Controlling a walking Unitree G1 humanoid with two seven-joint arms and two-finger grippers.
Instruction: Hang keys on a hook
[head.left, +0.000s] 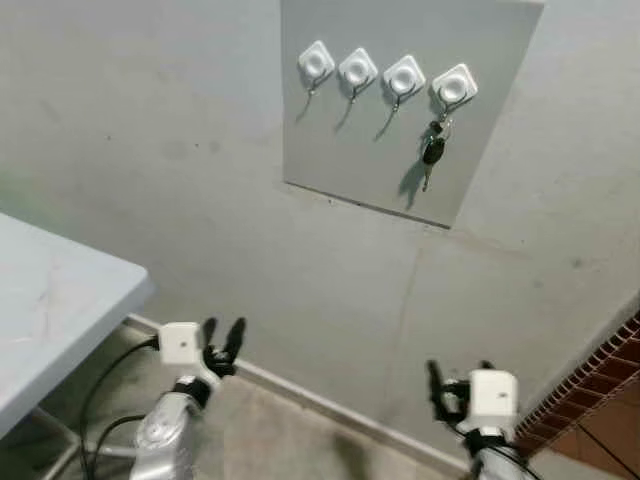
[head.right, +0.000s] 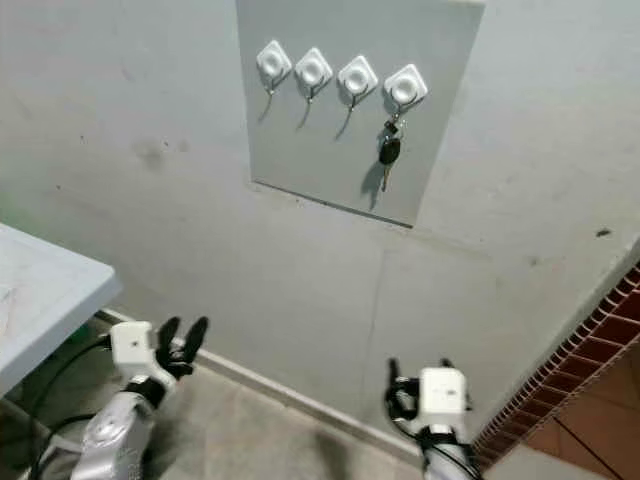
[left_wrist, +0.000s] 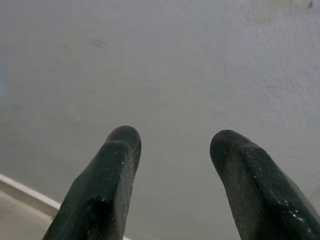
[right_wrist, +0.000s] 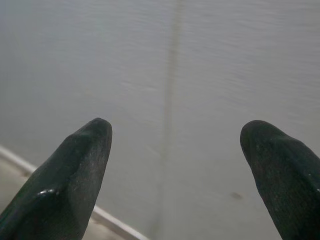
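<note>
A grey board (head.left: 340, 150) on the wall carries a row of white hooks (head.left: 358, 70). A bunch of keys (head.left: 433, 150) with a black fob hangs from the rightmost hook (head.left: 454, 87). The other three hooks are bare. My left gripper (head.left: 223, 331) is low at the left, open, with nothing between its fingers (left_wrist: 107, 185). Low at the right, my right gripper (head.left: 458, 372) is also open and holds nothing; its fingertips (right_wrist: 75, 170) face the plain wall. Both grippers are well below the board.
A white table (head.left: 60, 300) juts in from the left, close to my left arm. A skirting strip (head.left: 300, 395) runs along the foot of the wall. Red brick tiling (head.left: 600, 390) lies at the lower right. Black cables (head.left: 100, 400) hang by the left arm.
</note>
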